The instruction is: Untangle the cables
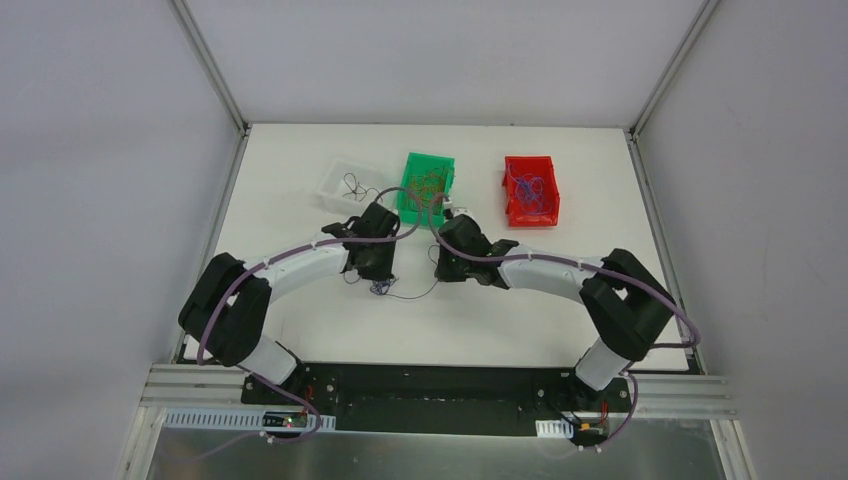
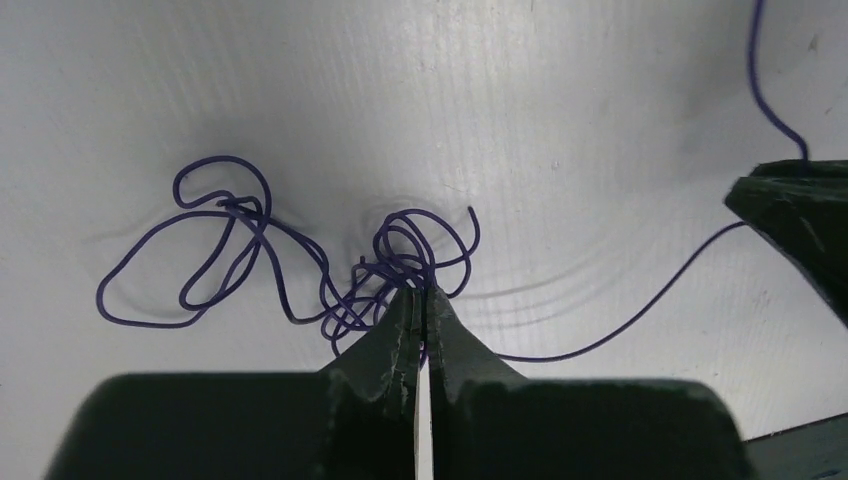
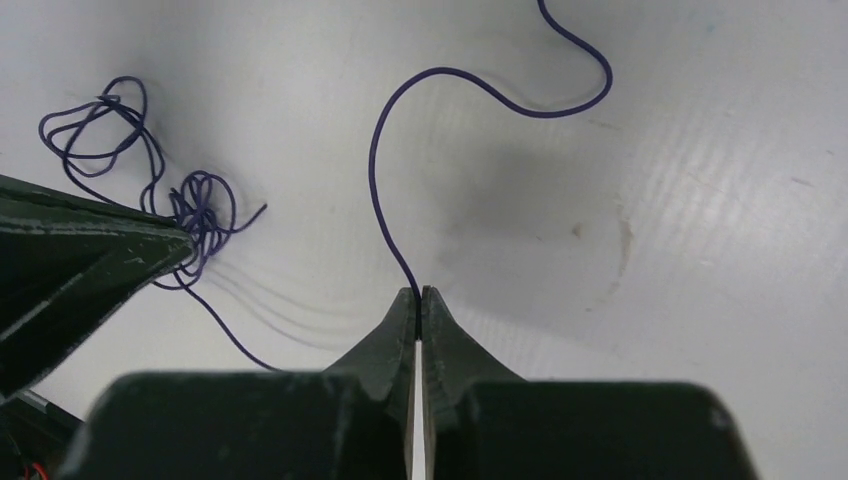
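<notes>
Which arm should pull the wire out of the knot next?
Right, probably. The right tool pinches the wire on its free stretch; the left tool is clamped on the knot, better for anchoring.

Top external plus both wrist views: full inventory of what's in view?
purple cables: two, purple, on the table between the grippers, with a knotted clump at the left gripper's end
clear bin: one, translucent white, far side of the table, leftmost bin
dark wire: count unclear, dark, in the clear bin
green bin: one, green, middle bin
orange wires: bunch, orange, in the green bin
red bin: one, red, rightmost bin
blue-purple wires: bunch, blue-purple, in the red bin
table: one, white
left gripper: one, black, shut on the purple cables' clump
right gripper: one, black, shut on a purple cable's loose strand
</notes>
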